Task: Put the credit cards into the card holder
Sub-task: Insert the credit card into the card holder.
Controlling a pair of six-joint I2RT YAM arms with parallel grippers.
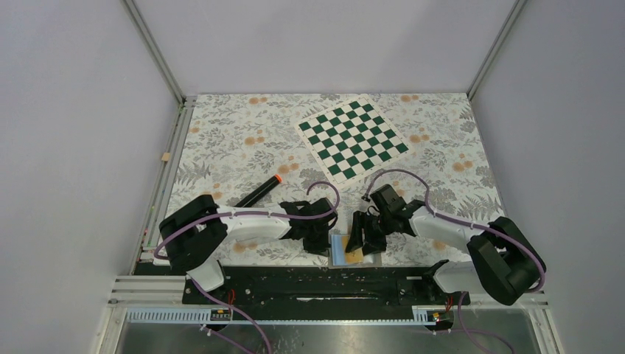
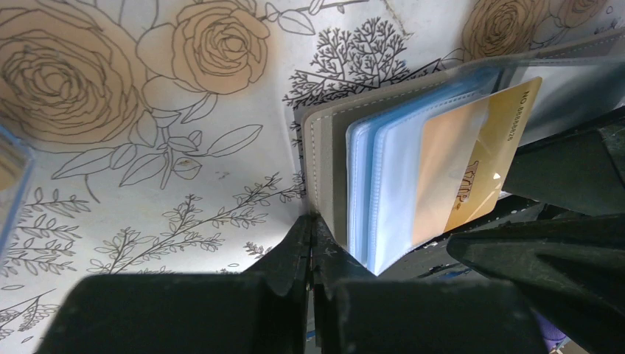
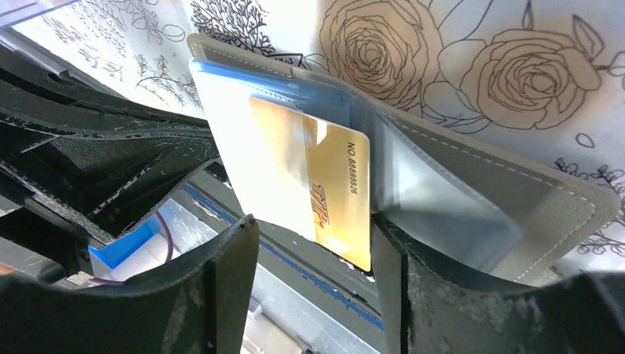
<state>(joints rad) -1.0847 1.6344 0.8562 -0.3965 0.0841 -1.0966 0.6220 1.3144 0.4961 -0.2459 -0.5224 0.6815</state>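
Thin stiff orange-yellow credit card point(image 3: 335, 184), light and slick, half inside pale blue pocket point(image 3: 243, 147) of flat grey folding card holder point(image 3: 516, 184), centre frame. Clamped on limp cover edge: left gripper point(image 2: 313, 240). Spread astride card's free end: right gripper point(image 3: 313, 225). Likely best purchase: exposed long edge, pushed widthwise.
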